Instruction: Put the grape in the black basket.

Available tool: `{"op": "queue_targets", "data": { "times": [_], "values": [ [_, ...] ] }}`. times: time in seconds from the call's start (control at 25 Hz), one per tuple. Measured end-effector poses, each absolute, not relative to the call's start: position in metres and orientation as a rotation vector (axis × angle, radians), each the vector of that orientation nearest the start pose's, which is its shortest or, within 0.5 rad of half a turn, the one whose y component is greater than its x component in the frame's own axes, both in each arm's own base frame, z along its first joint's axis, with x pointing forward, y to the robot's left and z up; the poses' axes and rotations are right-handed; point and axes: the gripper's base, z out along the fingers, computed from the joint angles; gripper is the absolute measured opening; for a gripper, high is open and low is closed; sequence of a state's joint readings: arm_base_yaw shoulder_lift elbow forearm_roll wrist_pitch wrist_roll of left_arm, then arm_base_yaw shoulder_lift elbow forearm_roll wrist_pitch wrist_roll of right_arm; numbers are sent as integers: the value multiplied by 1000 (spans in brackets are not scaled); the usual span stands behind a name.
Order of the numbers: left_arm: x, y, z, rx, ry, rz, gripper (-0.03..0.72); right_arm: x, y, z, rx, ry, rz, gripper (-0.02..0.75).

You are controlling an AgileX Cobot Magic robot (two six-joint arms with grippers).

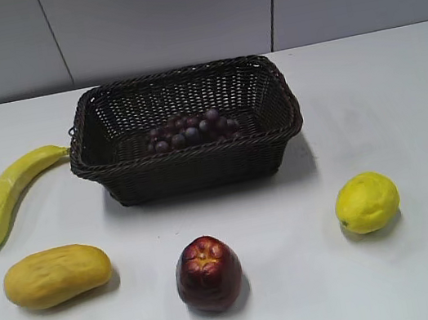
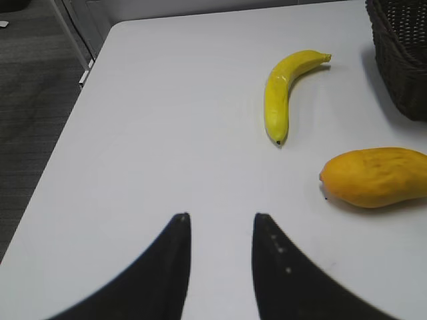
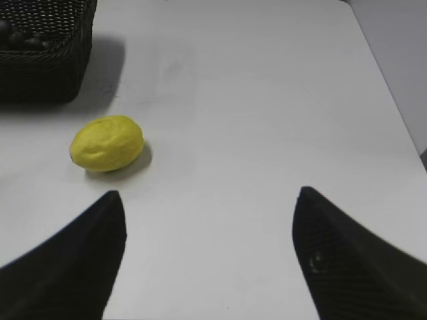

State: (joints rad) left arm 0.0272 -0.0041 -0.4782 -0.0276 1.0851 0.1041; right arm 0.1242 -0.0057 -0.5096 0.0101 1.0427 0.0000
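**Grape found inside basket; both arms clear of the work**

Placement appears complete: the grape (image 1: 190,130) is seen lying on the floor of the black basket (image 1: 190,166), toward its middle, well below the braided rim. What remains is judged to be keeping both arms withdrawn, so that the basket is not nudged.

On the left, the left gripper (image 2: 220,223) is held above bare tabletop (image 2: 167,133), jaws slightly parted and pinching nothing. A banana (image 1: 9,192) touches or nearly touches the basket's left corner; a mango (image 1: 56,276) lies below it. An apple (image 1: 208,274) stands in front of the basket, well apart. Right of it, a lemon (image 1: 367,202) lies near the right gripper (image 3: 210,200), which is spread wide and empty. No obstruction is noted.
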Motion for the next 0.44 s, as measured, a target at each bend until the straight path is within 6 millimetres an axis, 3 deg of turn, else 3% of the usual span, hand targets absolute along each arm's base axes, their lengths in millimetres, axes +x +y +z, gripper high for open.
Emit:
{"op": "queue_targets", "data": {
  "times": [0.44],
  "values": [
    [-4, -2, 269, 82, 2085, 47, 230, -6, 0, 281, -125, 2008, 91, 590]
  ]
}}
